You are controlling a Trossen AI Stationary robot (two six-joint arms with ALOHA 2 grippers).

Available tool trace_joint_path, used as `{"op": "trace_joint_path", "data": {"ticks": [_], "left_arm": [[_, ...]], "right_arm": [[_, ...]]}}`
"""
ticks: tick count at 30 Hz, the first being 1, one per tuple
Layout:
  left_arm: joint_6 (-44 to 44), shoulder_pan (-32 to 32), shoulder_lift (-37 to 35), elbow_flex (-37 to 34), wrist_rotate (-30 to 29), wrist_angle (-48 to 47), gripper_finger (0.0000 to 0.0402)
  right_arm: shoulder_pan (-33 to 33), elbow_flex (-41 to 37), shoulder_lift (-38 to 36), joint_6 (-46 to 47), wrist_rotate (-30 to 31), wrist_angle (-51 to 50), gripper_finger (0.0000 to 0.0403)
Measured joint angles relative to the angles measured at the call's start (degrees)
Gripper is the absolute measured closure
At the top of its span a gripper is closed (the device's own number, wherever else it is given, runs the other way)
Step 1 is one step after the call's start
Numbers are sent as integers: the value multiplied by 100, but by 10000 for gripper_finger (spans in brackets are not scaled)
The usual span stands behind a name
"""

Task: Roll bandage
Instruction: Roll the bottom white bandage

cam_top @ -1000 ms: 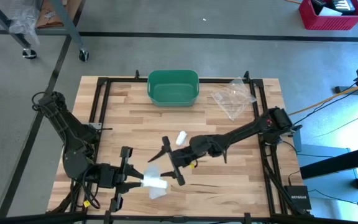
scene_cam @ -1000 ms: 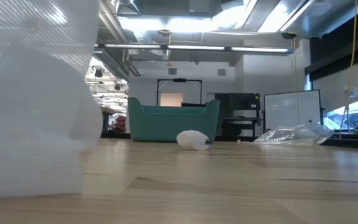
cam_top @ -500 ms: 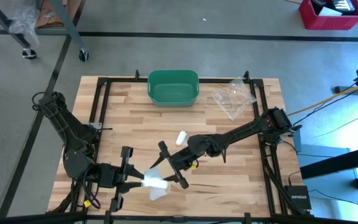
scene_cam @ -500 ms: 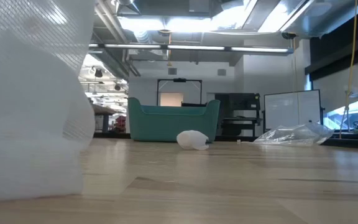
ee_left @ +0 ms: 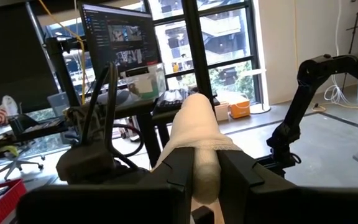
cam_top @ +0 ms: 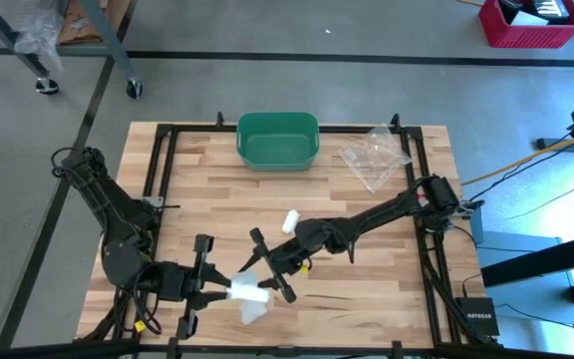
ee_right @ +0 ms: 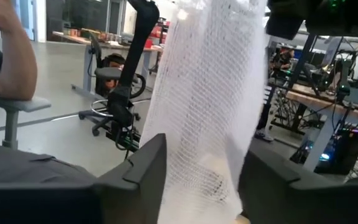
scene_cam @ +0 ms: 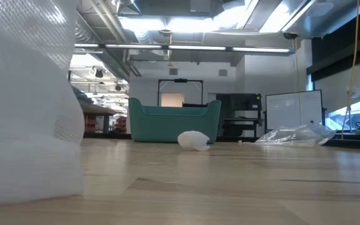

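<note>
A white mesh bandage shows in the high view as a roll (cam_top: 250,293) held over the table's near edge, with a loose strip (ee_right: 210,93) coming off it. My left gripper (cam_top: 223,291) is shut on the roll. My right gripper (cam_top: 270,267) reaches in level from the right, its fingers open on either side of the strip. In the low view the strip (scene_cam: 24,112) fills the left side, and its lower end (scene_cam: 30,187) rests on the table. My left gripper pinches the bandage roll (ee_left: 199,163) between its two fingers, coming in level from the table's left. The roll lies along the fingers and sticks out past their tips, lifted clear of the table. My right gripper's fingers (ee_right: 143,171) flank the mesh strip; whether they touch it I cannot tell.
A small white roll (cam_top: 290,220) lies at the table's middle. A green bin (cam_top: 278,140) stands at the far edge, with a clear plastic bag (cam_top: 375,155) to its right. Black frame rails run along the table's sides. A seated person's arm (ee_right: 5,56) shows beyond the table.
My right gripper has moved toward the table's left and near edges, closer to the bandage at my left gripper. In the low view the strip's right edge has drawn toward the left.
</note>
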Motion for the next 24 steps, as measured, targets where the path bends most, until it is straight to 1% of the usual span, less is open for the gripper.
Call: {"op": "trace_joint_path", "data": {"ticks": [2,4,7,10,11,12,15,18,21,24], "left_arm": [[-9,-2,0,0,2,-11,361],[-10,-4,0,0,2,-23,361],[-11,-4,0,0,2,-40,361],[-13,-4,0,0,2,-38,361],[-13,-4,0,0,1,-43,361],[-15,-4,0,0,2,-38,361],[-35,-36,0,0,0,-35,361],[18,-66,0,0,-1,17,361],[59,-68,0,0,-64,63,361],[168,-68,0,0,-450,48,361]], "right_arm": [[-2,0,0,-24,6,-6,241],[0,0,0,-139,204,-6,264],[57,0,-9,-435,682,-82,316],[146,0,-140,-834,1256,-457,381],[195,0,-234,-986,1499,-693,391],[254,-2,-328,-1108,1812,-908,393],[446,0,-647,-1280,2843,-1715,382],[651,0,-965,-1354,3701,-2425,392],[877,2,-1209,-1127,4485,-3013,397],[1112,2,-1270,-778,5045,-3375,389]]}}
